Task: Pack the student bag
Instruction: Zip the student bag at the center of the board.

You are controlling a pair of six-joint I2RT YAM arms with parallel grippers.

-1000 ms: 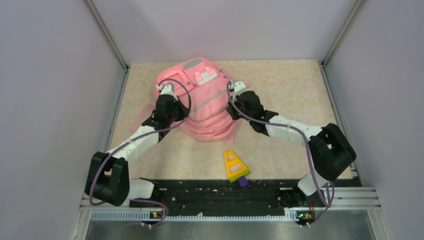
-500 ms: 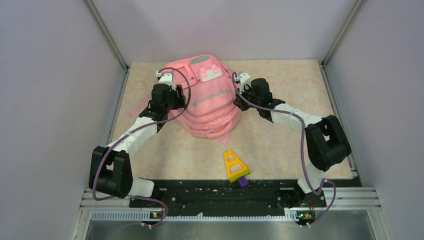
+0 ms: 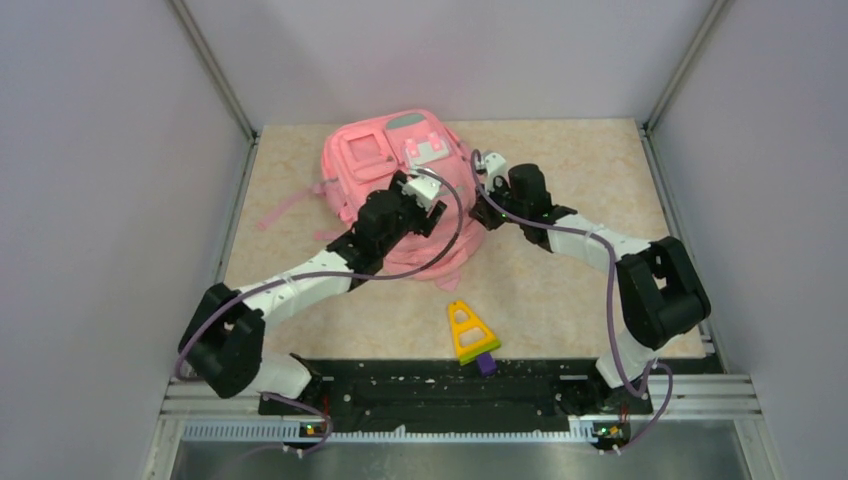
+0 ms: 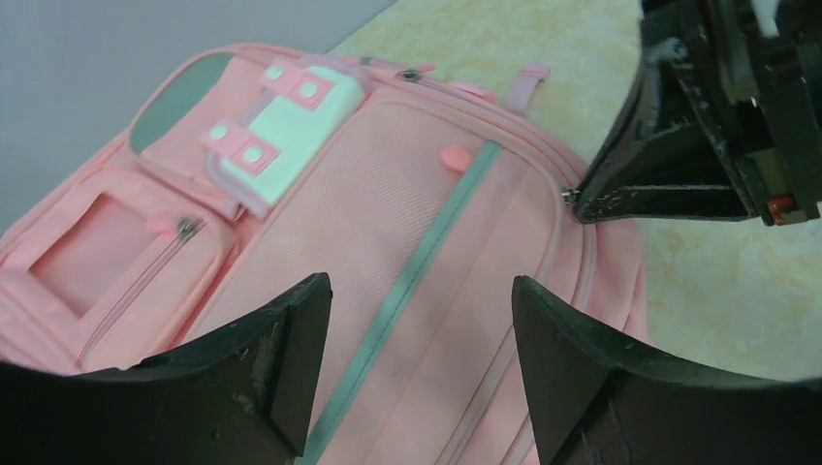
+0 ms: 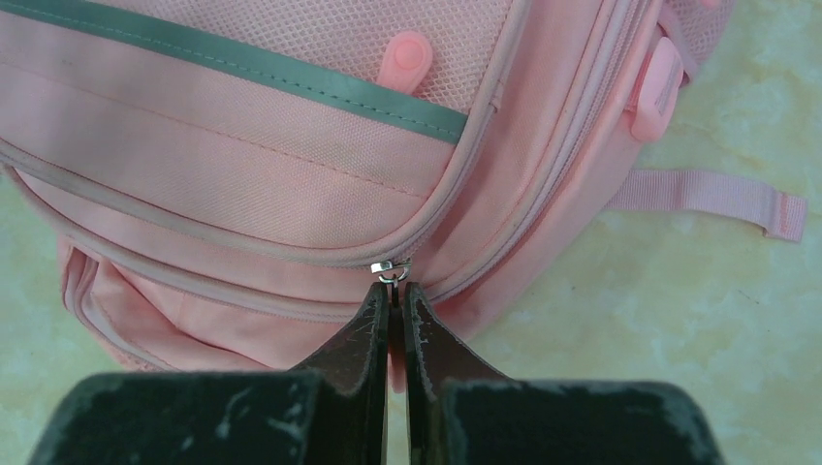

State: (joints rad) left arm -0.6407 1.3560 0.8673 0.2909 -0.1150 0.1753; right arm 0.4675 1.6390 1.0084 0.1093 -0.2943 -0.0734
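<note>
The student bag (image 3: 375, 165) is a big pink backpack lying front up at the back of the table. It also fills the left wrist view (image 4: 388, 194) and the right wrist view (image 5: 242, 145). My left gripper (image 3: 432, 200) hovers open over the bag's front panel, holding nothing (image 4: 417, 291). At the bag's right edge, my right gripper (image 3: 482, 208) is shut on a small metal zipper pull (image 5: 388, 268). The fingertips pinch the pull's tab (image 5: 397, 286).
A yellow triangular toy (image 3: 470, 333) lies near the front edge, with a purple piece (image 3: 486, 363) at its base. A pink strap (image 3: 285, 210) trails left of the bag and another (image 5: 708, 194) lies on the table. Grey walls enclose the table.
My left gripper opened and swung from the bag's left side to over its front. The bag shifted slightly right and turned a little. The right gripper stayed shut at the bag's right edge.
</note>
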